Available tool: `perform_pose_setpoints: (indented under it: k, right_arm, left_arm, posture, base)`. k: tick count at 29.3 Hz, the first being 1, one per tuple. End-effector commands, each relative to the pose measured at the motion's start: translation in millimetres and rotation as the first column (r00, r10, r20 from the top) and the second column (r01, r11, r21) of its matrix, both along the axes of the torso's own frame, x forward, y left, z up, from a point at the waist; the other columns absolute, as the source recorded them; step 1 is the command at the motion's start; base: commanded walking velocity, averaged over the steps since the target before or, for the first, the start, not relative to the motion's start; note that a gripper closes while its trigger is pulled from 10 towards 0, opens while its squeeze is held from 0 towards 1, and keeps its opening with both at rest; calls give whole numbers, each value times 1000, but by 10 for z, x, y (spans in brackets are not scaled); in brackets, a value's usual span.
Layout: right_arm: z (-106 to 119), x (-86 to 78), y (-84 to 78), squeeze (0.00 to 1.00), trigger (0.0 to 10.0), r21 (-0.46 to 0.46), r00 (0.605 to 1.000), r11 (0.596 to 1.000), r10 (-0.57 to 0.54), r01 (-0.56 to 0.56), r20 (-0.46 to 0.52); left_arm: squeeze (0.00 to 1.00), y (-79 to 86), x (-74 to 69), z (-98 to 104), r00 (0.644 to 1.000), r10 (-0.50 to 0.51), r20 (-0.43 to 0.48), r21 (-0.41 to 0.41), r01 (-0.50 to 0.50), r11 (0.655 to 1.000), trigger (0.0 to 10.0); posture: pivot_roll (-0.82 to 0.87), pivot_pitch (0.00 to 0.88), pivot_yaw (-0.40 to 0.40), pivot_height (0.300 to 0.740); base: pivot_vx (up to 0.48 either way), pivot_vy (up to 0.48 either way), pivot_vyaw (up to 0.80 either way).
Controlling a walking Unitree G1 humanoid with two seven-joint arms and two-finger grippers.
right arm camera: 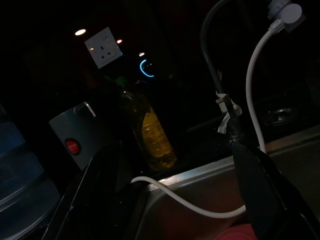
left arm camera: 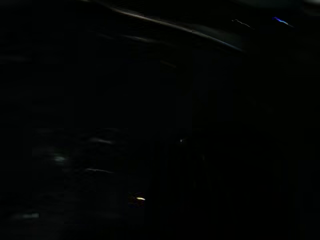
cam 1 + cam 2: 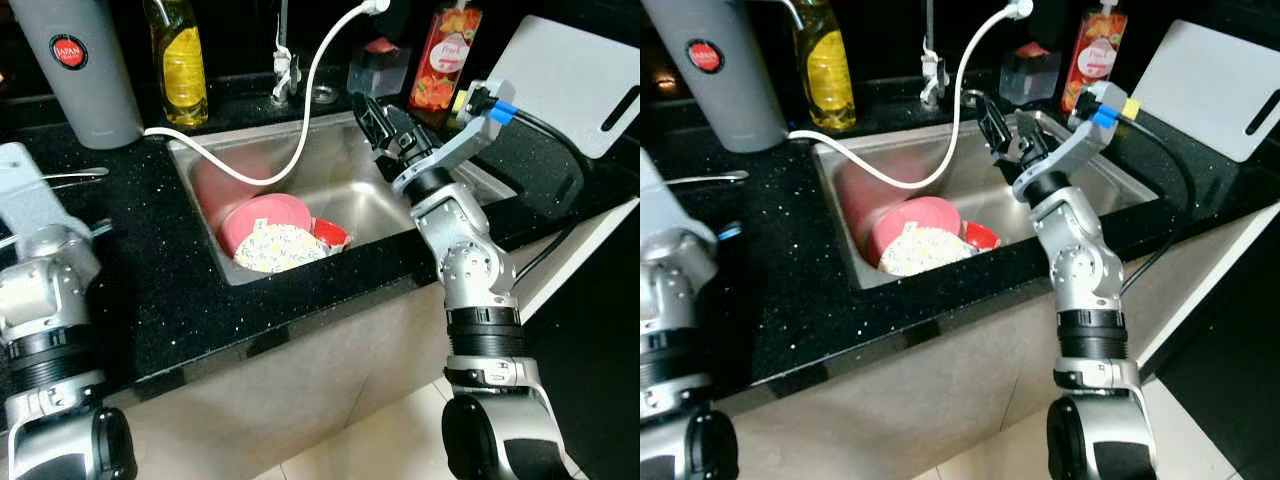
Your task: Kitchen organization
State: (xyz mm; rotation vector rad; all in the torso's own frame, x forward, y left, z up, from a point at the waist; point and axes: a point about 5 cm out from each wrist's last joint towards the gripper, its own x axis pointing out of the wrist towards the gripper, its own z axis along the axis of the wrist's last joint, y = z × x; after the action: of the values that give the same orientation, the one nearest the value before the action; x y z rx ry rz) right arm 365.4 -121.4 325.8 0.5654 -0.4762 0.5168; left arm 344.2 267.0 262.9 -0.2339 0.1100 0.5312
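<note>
In the steel sink (image 3: pixel 345 180) lie a pink bowl (image 3: pixel 268 214), a dish with a yellow flower pattern (image 3: pixel 280 248) resting against it, and a small red bowl (image 3: pixel 331 233) beside them. My right gripper (image 3: pixel 372 112) hovers open over the sink's back right part, above and apart from the dishes, holding nothing. The right wrist view has its two black fingers (image 1: pixel 265 195) spread wide, pointing toward the sink's back rim. My left arm (image 3: pixel 40 270) is moving at the counter's left.
A white hose (image 3: pixel 300 140) loops from the tap (image 3: pixel 285 65) into the sink. Along the back stand a grey jug (image 3: pixel 80 70), an oil bottle (image 3: pixel 178 60), a small dark container (image 3: pixel 378 65) and a red bottle (image 3: pixel 445 60). A white cutting board (image 3: pixel 570 80) leans at the right.
</note>
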Motion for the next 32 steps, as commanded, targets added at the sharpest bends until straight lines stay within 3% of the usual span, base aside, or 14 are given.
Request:
perform_pose_setpoints:
  k: [1, 3, 6, 9, 11, 13, 16, 17, 19, 22, 28, 32]
  right_arm:
    - [28, -16, -13, 0, 10000, 14, 1000, 1000, 3, -3, 9]
    - [32, -18, -18, 0, 10000, 14, 1000, 1000, 2, -2, 11]
    - [36, -18, -19, 0, 10000, 15, 1000, 1000, 1, -1, 12]
    - [44, -20, -21, 0, 10000, 17, 1000, 1000, 1, -1, 14]
    - [43, -21, -19, 0, 10000, 17, 1000, 1000, 2, -2, 14]
    - [42, -21, -18, 0, 10000, 17, 1000, 1000, 3, -3, 14]
    - [41, -23, -14, 0, 10000, 17, 1000, 1000, 5, -5, 15]
    - [41, -23, -13, 0, 10000, 17, 1000, 1000, 5, -5, 16]
    - [40, -23, -13, 0, 10000, 17, 1000, 1000, 5, -5, 16]
    - [39, -23, -11, 0, 10000, 17, 1000, 1000, 6, -6, 15]
    - [34, -28, -5, 0, 10000, 16, 1000, 1000, 8, -8, 13]
    - [34, -29, -3, 0, 10000, 16, 1000, 1000, 9, -9, 14]
  left_arm:
    - [0, -124, 41, 0, 996, -88, -4, -13, 88, 996, 10000]
    - [0, -221, 65, 20, 988, -157, 6, -16, 157, 987, 10000]
    - [0, -238, 71, 38, 985, -172, 11, -2, 172, 985, 10000]
    - [0, -109, 6, 269, 989, -61, 138, 149, 40, 988, 10000]
    - [0, -14, -50, 374, 983, 21, 184, 187, -56, 981, 10000]
    - [0, 23, -70, 400, 980, 52, 193, 189, -89, 978, 10000]
    - [0, 162, -129, 441, 965, 147, 216, 122, -176, 977, 10000]
    - [0, 210, -145, 429, 960, 178, 215, 67, -197, 978, 10000]
    - [0, 237, -153, 416, 958, 194, 212, 32, -206, 978, 10000]
    - [0, 358, -195, 314, 945, 288, 155, -45, -284, 958, 10000]
    - [0, 520, -282, 129, 906, 417, 74, -66, -412, 909, 10000]
    - [0, 470, -232, -22, 932, 361, -9, -64, -361, 930, 10000]
  posture:
    - [-86, 146, -35, 740]
    - [-85, 146, -34, 740]
    - [-85, 147, -34, 740]
    - [-84, 147, -34, 740]
    - [-84, 146, -33, 740]
    - [-84, 146, -33, 740]
    - [-84, 145, -33, 740]
    - [-82, 145, -32, 740]
    - [-82, 145, -32, 740]
    - [-82, 145, -32, 740]
    - [-82, 144, -30, 740]
    - [-83, 144, -31, 740]
  base:
    - [0, 0, 0]
    - [0, 0, 0]
    - [0, 0, 0]
    - [0, 0, 0]
    - [0, 0, 0]
    - [0, 0, 0]
    - [0, 0, 0]
    - [0, 0, 0]
    - [0, 0, 0]
    - [0, 0, 0]
    - [0, 0, 0]
    - [0, 0, 0]
